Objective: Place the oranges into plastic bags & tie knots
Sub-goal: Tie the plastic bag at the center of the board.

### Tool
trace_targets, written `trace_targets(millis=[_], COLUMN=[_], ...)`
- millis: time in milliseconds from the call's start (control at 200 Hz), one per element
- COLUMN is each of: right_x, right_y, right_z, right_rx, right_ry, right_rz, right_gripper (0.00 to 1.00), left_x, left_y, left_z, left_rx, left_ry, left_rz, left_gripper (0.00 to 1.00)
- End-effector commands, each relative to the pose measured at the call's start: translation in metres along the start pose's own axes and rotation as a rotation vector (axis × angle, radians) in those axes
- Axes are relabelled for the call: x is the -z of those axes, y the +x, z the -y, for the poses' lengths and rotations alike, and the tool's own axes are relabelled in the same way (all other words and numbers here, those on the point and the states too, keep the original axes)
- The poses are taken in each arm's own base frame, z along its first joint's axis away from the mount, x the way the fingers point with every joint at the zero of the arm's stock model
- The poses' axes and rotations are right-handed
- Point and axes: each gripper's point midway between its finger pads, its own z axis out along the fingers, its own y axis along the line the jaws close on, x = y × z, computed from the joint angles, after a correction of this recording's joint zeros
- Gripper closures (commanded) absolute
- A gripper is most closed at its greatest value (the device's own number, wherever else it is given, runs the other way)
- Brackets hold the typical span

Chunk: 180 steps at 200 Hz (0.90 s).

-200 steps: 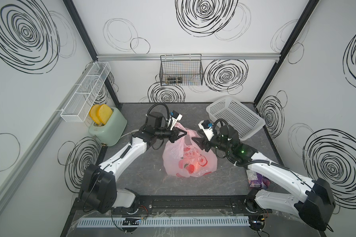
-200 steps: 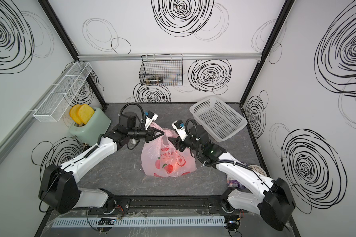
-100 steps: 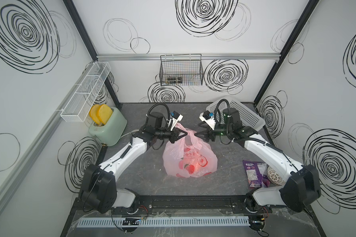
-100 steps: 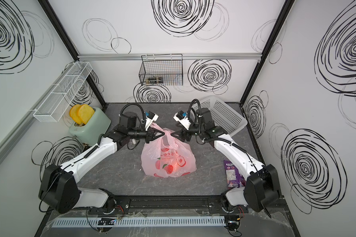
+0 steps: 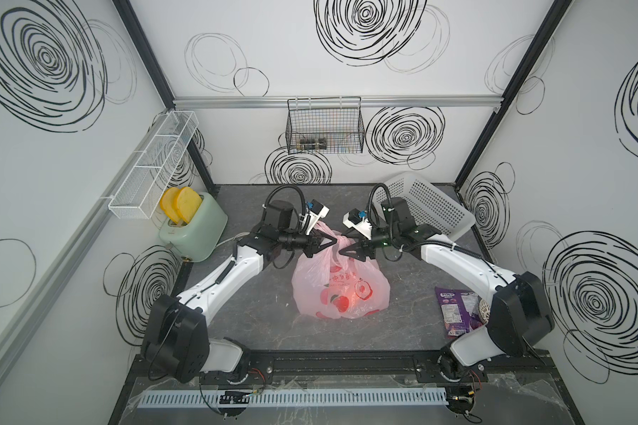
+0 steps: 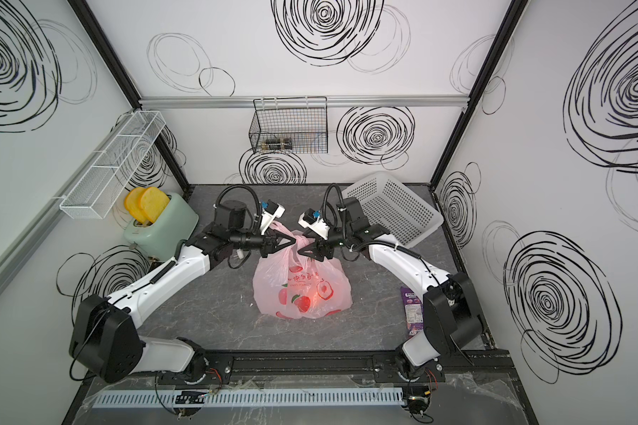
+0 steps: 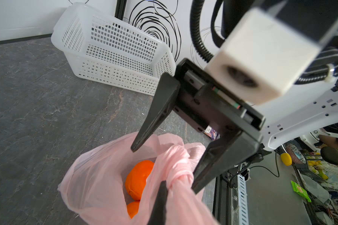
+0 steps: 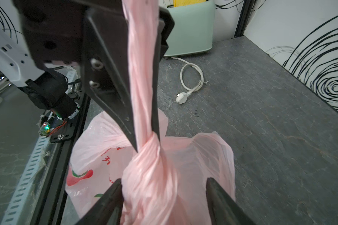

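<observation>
Clamping the twisted handles (image 8: 140, 78) just above the knot (image 8: 150, 148), the left gripper (image 8: 145, 143) has its jaws clenched tight on that pink rope, which runs taut between its two dark fingers. Facing it, the right gripper (image 8: 163, 182) stands with its jaws released and spread, straddling the bunched neck of the plastic bag (image 5: 339, 290) below the knot. One finger brushes the gathered plastic while the other stands clear of it, so nothing is grasped there. In both top views the two gripper tips nearly meet at the centre of the frame, directly over the top of the bag, with the left gripper (image 5: 330, 241) slightly higher in the picture than the right gripper (image 5: 343, 252). The bag rests on the grey table (image 5: 258, 312), its peach-printed body bulging toward the lower centre. Through its open side, the left wrist view shows two oranges (image 7: 139, 179) lying inside, one against the other. A white perforated basket (image 5: 431, 209) sits at the right of the frame behind the right arm. A purple snack packet (image 5: 453, 309) lies at lower right, and a mint toaster (image 5: 196, 235) holding two toast slices (image 5: 181, 202) stands at the left. Its white plug cable (image 8: 191, 83) lies loose on the table.
</observation>
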Motion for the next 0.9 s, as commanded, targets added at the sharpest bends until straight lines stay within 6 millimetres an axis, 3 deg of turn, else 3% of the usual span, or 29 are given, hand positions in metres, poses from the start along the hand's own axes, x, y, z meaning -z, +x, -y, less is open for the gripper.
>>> trace_targets(millis=[0,95,270,445,610,895], right_x=[-0.004,-0.004,0.005,0.012,0.005,0.000], right_y=[-0.009,-0.011,-0.023,-0.025,-0.035,-0.047], right_z=[0.009,0.015,0.021,0.033,0.027,0.013], right_rx=[0.089,0.111,0.153,0.207,0.258,0.348], right_ry=[0.054,0.088,0.149,0.254,0.275,0.281], right_rz=[-0.001,-0.007,0.010,0.000,0.035,0.138], right_gripper=[0.37,0.42,0.41,0.56,0.65,0.68], left_x=[0.003,0.003,0.002,0.002,-0.001,0.000], left_y=[-0.013,-0.013,-0.013,-0.013,-0.012,-0.012], left_z=[0.013,0.014,0.014,0.016,0.018,0.025], left_rx=[-0.064,-0.064,-0.064,-0.066,-0.065,-0.064], left_ry=[0.037,0.038,0.042,0.050,0.060,0.090], left_rz=[0.021,0.018,0.015,0.012,0.005,0.003], left_gripper=[0.99,0.98,0.98,0.98,0.98,0.98])
